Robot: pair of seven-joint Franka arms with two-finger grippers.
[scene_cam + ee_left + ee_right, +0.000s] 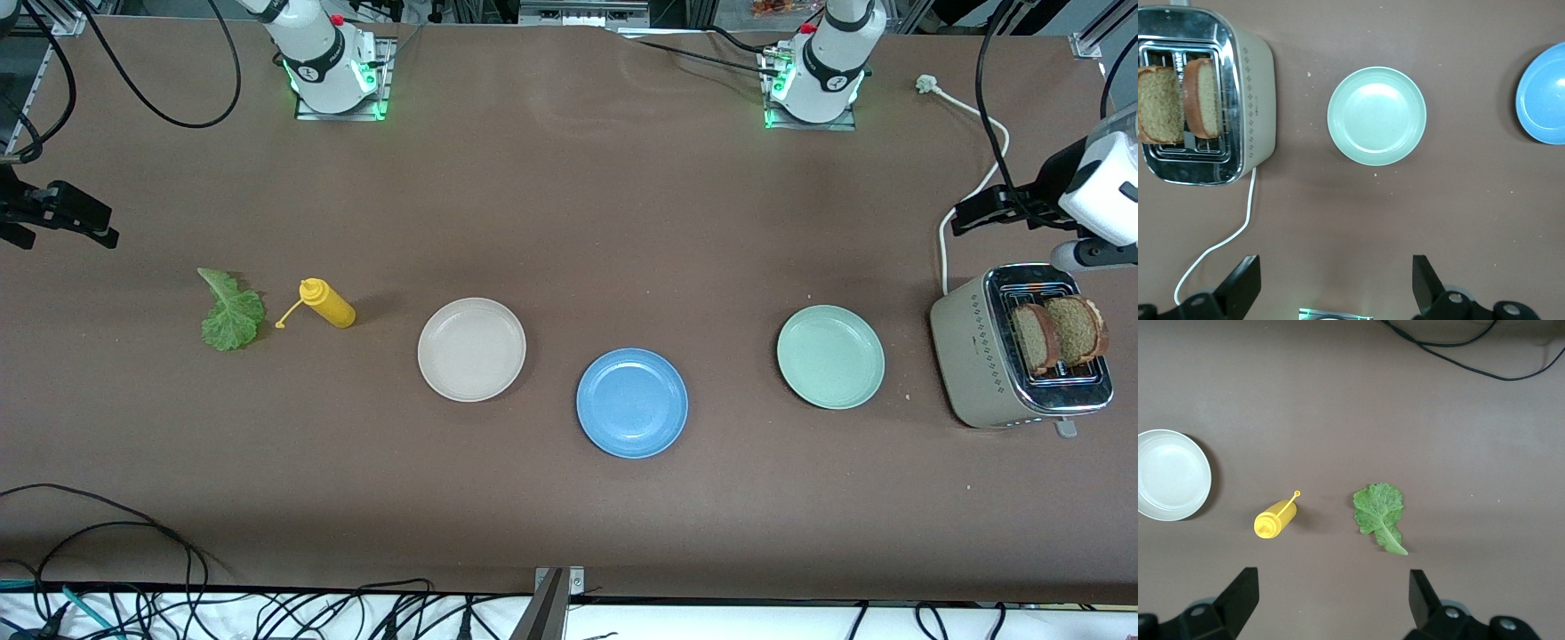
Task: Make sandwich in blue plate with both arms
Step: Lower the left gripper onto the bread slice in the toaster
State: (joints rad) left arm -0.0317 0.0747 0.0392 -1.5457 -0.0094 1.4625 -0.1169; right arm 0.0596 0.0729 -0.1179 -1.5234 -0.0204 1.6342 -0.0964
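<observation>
My left gripper (1331,287) hangs released over the table's left-arm end, my right gripper (1331,603) released over the right-arm end. The blue plate (632,403) sits mid-table, bare. Two bread slices (1058,333) stand in the toaster (982,360); the lettuce leaf (231,311) lies beside a mustard bottle (327,303).

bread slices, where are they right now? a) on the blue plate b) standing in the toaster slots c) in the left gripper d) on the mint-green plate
b: both bread slices stand upright in the toaster, while the blue plate lies bare.
</observation>
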